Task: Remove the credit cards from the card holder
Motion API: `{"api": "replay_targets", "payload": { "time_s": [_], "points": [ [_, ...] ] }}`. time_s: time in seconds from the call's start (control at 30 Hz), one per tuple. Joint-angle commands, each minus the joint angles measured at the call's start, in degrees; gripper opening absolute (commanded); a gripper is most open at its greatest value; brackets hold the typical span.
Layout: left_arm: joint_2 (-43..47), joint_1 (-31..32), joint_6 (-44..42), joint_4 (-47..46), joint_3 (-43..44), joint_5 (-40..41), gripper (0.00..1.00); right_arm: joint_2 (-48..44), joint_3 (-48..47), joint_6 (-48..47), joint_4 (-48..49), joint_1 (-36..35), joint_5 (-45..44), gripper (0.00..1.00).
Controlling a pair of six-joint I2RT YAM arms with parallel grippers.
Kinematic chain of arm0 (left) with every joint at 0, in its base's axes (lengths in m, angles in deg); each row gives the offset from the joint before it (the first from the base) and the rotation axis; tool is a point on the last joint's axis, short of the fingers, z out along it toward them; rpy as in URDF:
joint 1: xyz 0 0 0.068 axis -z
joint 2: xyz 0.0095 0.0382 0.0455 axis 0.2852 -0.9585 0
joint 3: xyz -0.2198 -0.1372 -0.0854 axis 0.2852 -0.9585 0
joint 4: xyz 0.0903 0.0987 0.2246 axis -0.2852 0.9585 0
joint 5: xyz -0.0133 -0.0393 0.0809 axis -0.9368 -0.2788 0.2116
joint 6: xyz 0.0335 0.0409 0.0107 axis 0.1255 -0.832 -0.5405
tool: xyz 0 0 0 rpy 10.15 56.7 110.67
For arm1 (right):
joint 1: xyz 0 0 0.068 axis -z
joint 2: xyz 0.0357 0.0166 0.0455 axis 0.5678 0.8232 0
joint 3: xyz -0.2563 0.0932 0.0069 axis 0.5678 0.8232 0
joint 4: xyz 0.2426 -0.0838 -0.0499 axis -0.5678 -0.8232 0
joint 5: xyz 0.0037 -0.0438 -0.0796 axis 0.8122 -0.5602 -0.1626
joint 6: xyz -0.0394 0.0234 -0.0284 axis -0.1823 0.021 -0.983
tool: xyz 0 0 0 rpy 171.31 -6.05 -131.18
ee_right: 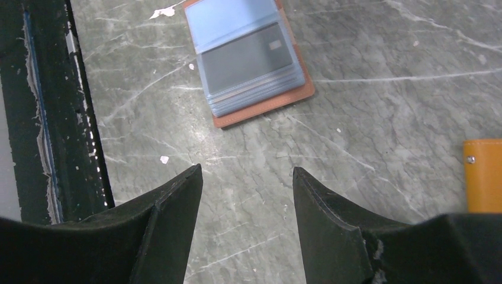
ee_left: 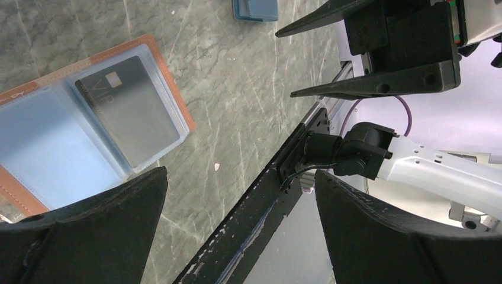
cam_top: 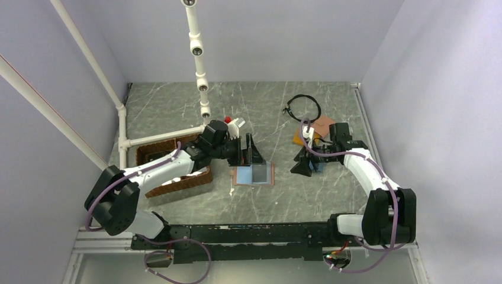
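The card holder lies open flat on the table, salmon-pink outside with light-blue pockets. A grey credit card sits inside the right-hand pocket and also shows in the right wrist view and from above. My left gripper hovers open just behind the holder, nothing between its fingers. To the holder's right, apart from it, my right gripper stands open over the table.
A teal-blue wallet lies under the right gripper. An orange wallet and a brown piece lie behind it, near a black cable loop. A wicker basket and white pipes stand at the left.
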Motion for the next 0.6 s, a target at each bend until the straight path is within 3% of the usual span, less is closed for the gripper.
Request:
{"api": "replay_targets", "payload": {
  "time_s": [0.0,0.33,0.57],
  "points": [
    [-0.3,0.6,0.0,1.6,2.7,2.2,1.00,0.3,-0.2,-0.2,1.4,-1.5,0.3,0.60],
    [-4.7,3.6,-0.7,15.3,7.3,14.4,0.99,4.6,-2.2,4.1,2.5,-6.7,4.6,0.60],
    [-9.1,5.0,1.9,12.9,6.8,16.6,0.85,11.3,-3.6,25.1,12.4,-7.1,9.9,0.59]
  ]
}}
